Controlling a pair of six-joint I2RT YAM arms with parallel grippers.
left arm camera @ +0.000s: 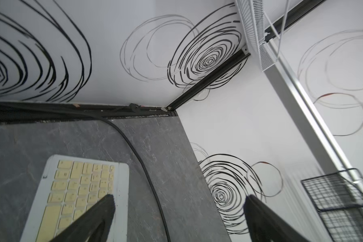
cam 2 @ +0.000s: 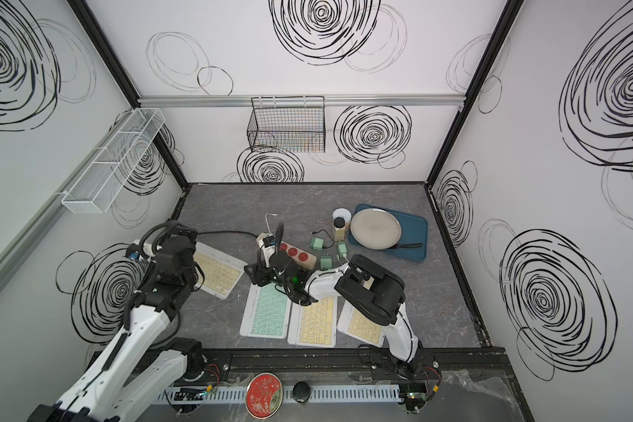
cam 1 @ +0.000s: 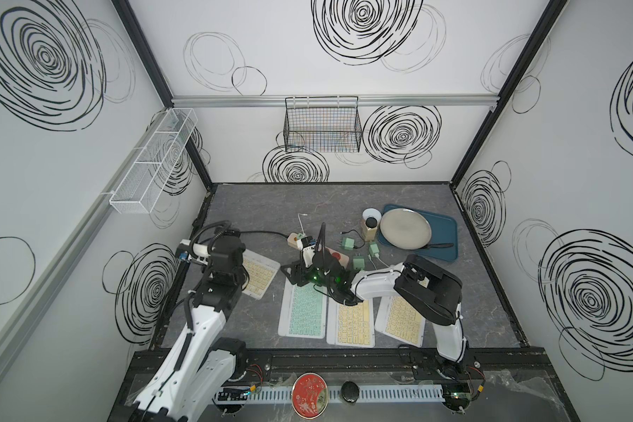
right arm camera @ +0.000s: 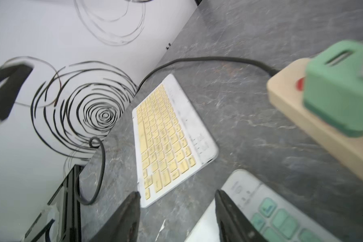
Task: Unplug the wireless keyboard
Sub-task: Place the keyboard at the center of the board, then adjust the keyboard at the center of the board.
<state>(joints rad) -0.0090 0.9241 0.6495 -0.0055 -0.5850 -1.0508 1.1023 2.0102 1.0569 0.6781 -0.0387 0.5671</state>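
Left wrist view first: my left fingers [left arm camera: 99,213] are spread wide and released, with nothing between them but bare worktop [left arm camera: 176,167] and a black cord [left arm camera: 143,163] curving across it. The yellow-keyed keyboard [left arm camera: 78,184] lies flat on the worktop under one fingertip, clear of the other.

On the right wrist view, which is blurred, my right fingers [right arm camera: 128,213] stand apart and grasp nothing, with grey worktop showing in the gap. The same yellow-keyed keyboard sits just beyond one tip. The corner of a teal-keyed keyboard [right arm camera: 277,215] lies beside and under the other finger. Farther out past that finger, a green charger [right arm camera: 340,92] is seated in the beige power strip [right arm camera: 287,92], with the black cord running from the strip's end.

I cannot tell from these views which keyboard has a cable in it.
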